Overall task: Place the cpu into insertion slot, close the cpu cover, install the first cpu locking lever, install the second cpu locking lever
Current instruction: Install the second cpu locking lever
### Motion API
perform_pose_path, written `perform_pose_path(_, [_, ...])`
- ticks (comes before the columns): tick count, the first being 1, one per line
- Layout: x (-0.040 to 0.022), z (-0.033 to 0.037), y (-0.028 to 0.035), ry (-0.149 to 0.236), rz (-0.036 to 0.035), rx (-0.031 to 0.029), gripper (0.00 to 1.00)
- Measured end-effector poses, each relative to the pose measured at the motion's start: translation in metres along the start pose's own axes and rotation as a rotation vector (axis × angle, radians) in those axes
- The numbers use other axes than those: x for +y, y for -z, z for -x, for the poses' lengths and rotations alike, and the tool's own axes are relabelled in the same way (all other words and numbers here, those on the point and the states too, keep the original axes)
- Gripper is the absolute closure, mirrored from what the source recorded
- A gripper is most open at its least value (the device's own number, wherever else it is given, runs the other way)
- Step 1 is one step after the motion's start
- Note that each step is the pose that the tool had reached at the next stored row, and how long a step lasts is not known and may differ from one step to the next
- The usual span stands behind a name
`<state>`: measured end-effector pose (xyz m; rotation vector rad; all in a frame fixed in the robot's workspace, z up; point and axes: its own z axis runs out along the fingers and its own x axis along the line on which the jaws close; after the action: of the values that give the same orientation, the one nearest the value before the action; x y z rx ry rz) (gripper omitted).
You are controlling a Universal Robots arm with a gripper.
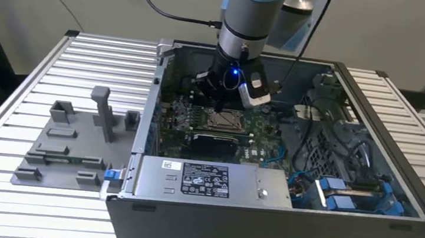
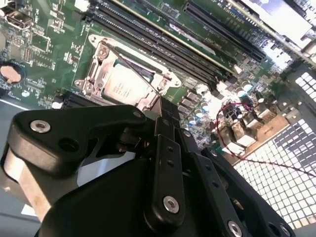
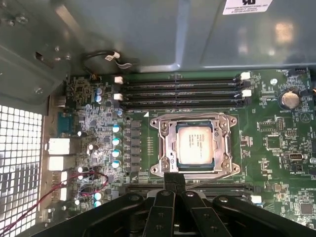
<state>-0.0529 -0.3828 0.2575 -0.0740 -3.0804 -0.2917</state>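
The cpu (image 3: 195,143) lies flat in the insertion slot (image 3: 197,171) on the green board, silvery top up, also seen in the second wrist view (image 2: 121,89) and the exterior view (image 1: 221,119). The cpu cover (image 3: 165,143) is down around it as a silver frame (image 2: 96,74). A thin wire lever (image 2: 140,76) crosses one side of the socket and slants toward my fingertips. My gripper (image 3: 174,178) hangs just over the socket's edge (image 2: 160,106), its black fingers pressed together into one narrow tip, inside the open computer case (image 1: 223,99).
Long black memory slots (image 3: 182,91) run beside the socket. A power supply box (image 1: 206,180) sits at the case's front, and cables and blue drive brackets (image 1: 346,195) are at the exterior view's right. A grey fixture (image 1: 75,140) stands outside the case on the slatted table.
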Motion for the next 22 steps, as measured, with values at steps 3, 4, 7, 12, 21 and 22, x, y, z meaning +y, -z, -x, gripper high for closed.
perform_pose_path(3, [0.0, -0.0001, 0.0004, -0.003, -0.0199, 0.0102, 0.89])
perform_pose_path(4, [0.0001, -0.0001, 0.0005, -0.004, -0.0262, 0.0132, 0.89])
perform_pose_path(7, [0.0025, -0.0003, -0.0004, -0.005, -0.0329, 0.0143, 0.89])
perform_pose_path(12, [0.0102, -0.0005, -0.0033, -0.005, -0.034, 0.0145, 0.89])
perform_pose_path(21, [0.0134, -0.0062, -0.0129, -0.005, -0.0477, 0.0126, 0.89])
perform_pose_path(22, [0.0137, -0.0075, -0.0137, -0.005, -0.0489, 0.0123, 0.89])
